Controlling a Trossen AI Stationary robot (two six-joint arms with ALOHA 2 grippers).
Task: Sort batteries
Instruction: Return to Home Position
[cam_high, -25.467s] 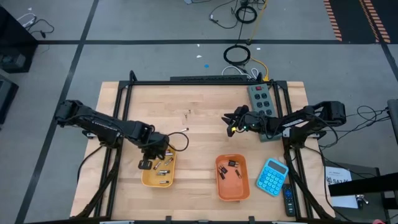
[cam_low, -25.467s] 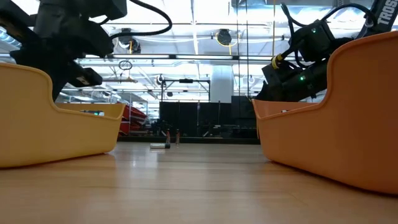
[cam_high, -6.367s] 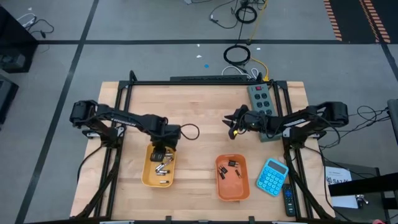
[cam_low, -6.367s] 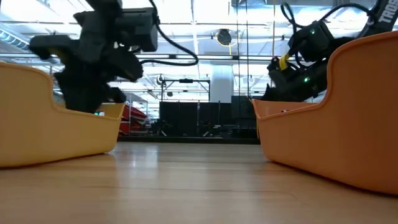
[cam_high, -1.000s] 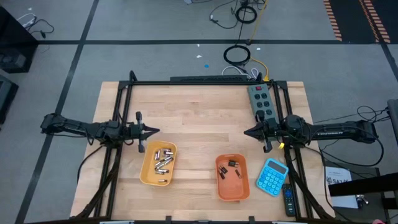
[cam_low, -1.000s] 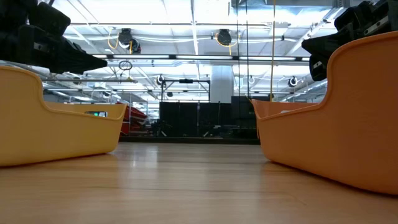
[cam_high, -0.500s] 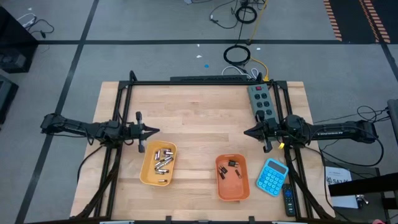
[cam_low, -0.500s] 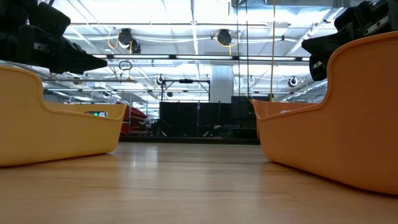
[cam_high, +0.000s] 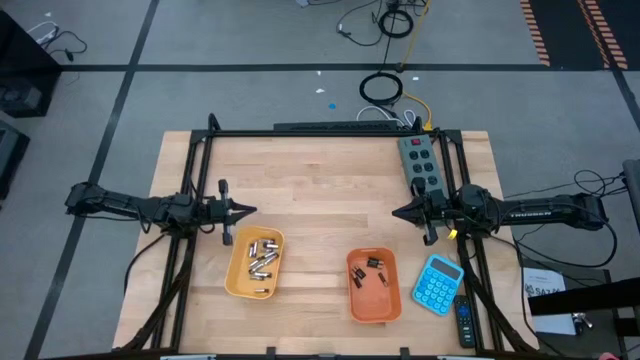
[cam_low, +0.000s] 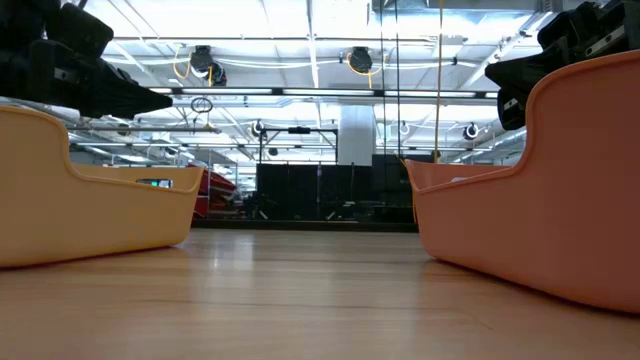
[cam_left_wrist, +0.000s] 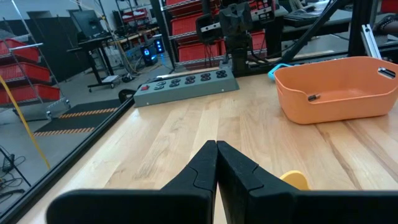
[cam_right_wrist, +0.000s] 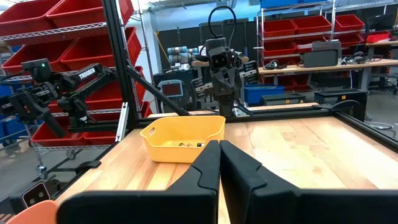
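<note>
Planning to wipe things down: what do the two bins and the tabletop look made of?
Yellow bin and orange bin: likely moulded plastic, smooth, slightly glossy, with rounded one-piece walls. Tabletop: light wood, probably butcher-block, with visible grain and joined strips; the finish looks satin.

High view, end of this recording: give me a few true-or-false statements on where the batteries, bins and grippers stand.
1. The silver batteries lie in the yellow bin. True.
2. The left gripper reaches into the yellow bin. False: it is outside the bin, past its far left corner, fingers shut.
3. The dark batteries lie in the orange bin. True.
4. The blue calculator lies between the two bins. False: it lies to the right of the orange bin.
5. The right gripper holds a battery. False: it is shut on nothing, near the power strip.
</note>
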